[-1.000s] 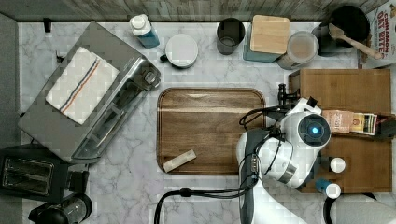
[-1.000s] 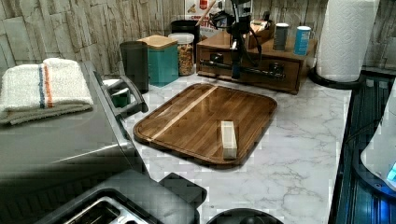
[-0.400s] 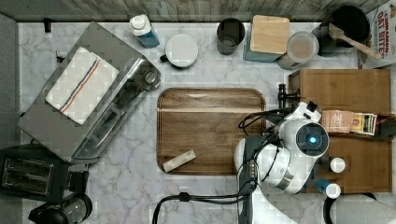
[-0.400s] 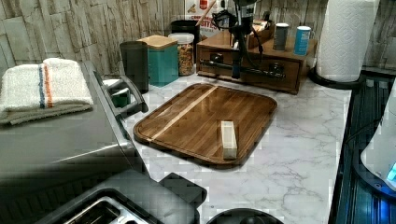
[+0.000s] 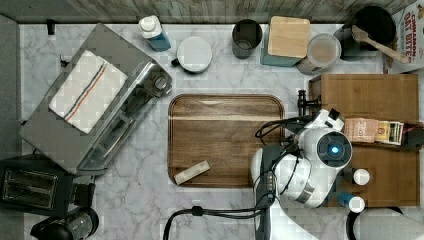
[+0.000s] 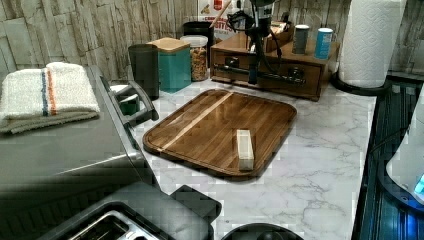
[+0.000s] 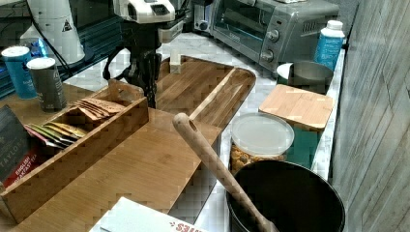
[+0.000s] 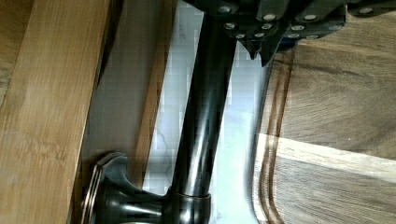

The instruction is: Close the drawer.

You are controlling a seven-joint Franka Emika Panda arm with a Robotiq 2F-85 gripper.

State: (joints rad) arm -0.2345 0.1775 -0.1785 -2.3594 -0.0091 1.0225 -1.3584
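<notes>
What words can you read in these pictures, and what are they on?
"OAT BITE": cereal box, top view's upper right corner; its first line is too blurred.
"TAYLO" and "ENGLISH": dark tea packet in the right view.
Toaster oven lettering, bottle label: too small.

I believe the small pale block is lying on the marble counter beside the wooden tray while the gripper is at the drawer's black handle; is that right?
Not quite. In the left view the small pale block lies on the wooden tray itself, near its edge, not on the marble counter. The rest holds: the gripper is at the drawer's black handle.
</notes>
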